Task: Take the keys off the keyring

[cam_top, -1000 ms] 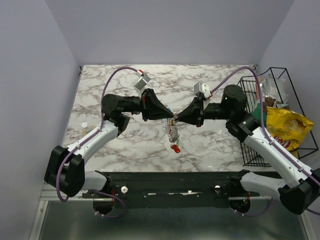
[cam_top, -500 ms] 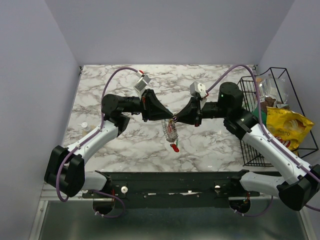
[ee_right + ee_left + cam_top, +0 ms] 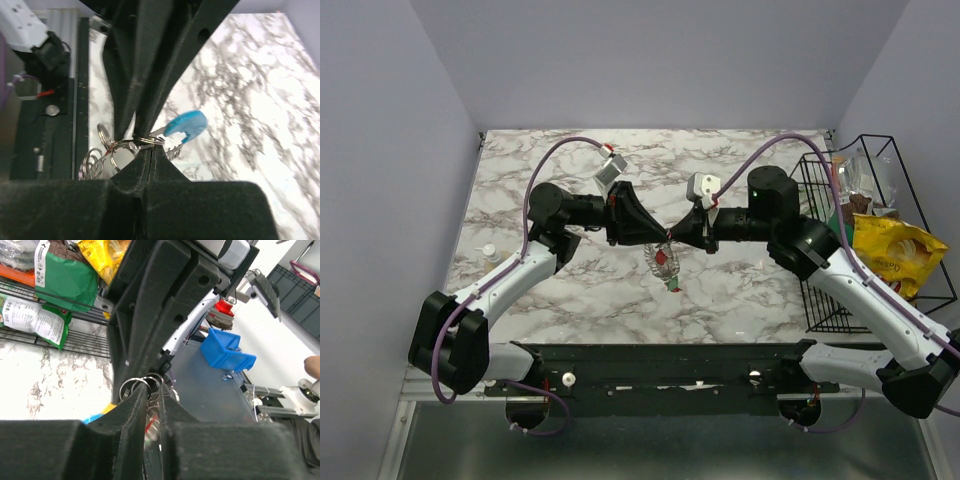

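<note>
Keyring (image 3: 665, 260) hangs just under the two meeting tool tips, its wire loops bunched and the keys (image 3: 672, 286) dangling at its low end over the white-and-grey marbled bench (image 3: 520, 200). The right tool (image 3: 144, 150) is clenched on one metal loop; the left tool (image 3: 151, 399), nose to nose with it, has its fingers a slit apart with loops at their tips, and I cannot tell whether it pinches them. Pale lilac walls (image 3: 650, 60) enclose the bench, and behind the right tool a black wire basket (image 3: 812, 250) holds snack bags (image 3: 895, 255).

White table (image 3: 540, 290) veined grey marble; keyring (image 3: 184, 125) part bright blue; keys (image 3: 668, 270) red, green.
</note>
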